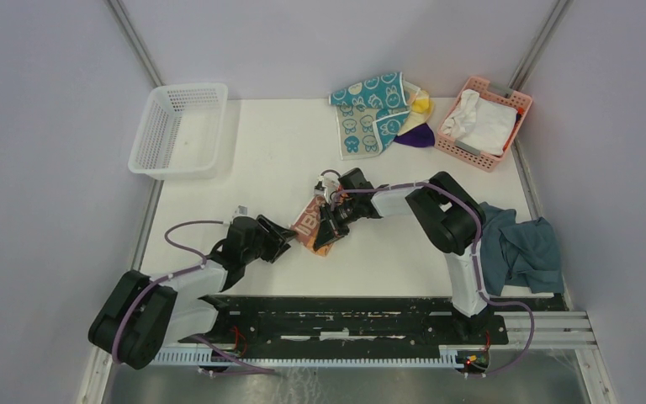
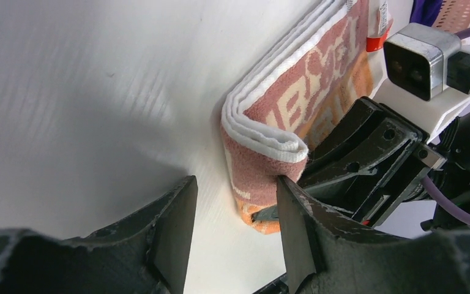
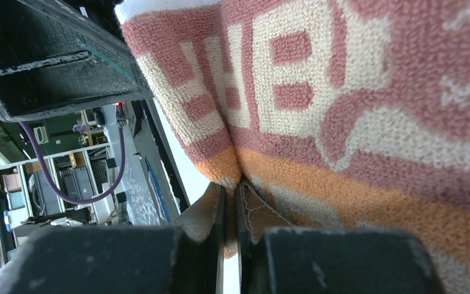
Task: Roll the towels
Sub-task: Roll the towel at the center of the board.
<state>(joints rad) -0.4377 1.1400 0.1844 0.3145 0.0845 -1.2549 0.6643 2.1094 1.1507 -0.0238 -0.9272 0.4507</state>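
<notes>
White bench (image 1: 244, 210), centre: folded peach-orange printed terry towel (image 1: 309, 225).
Right end effector (image 3: 231, 191) pinches its hem; left end effector (image 2: 235, 211) gapes alongside; roll tightly.

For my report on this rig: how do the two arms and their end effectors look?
The left arm and right arm have black joint housings and white links, each with a purple cable along it. The left end effector and right end effector are black, with two flat, scuffed fingers.

Towel (image 2: 318, 79) of fuzzy looped terry cloth (printed); table (image 2: 98, 92) smooth, matt.
</notes>
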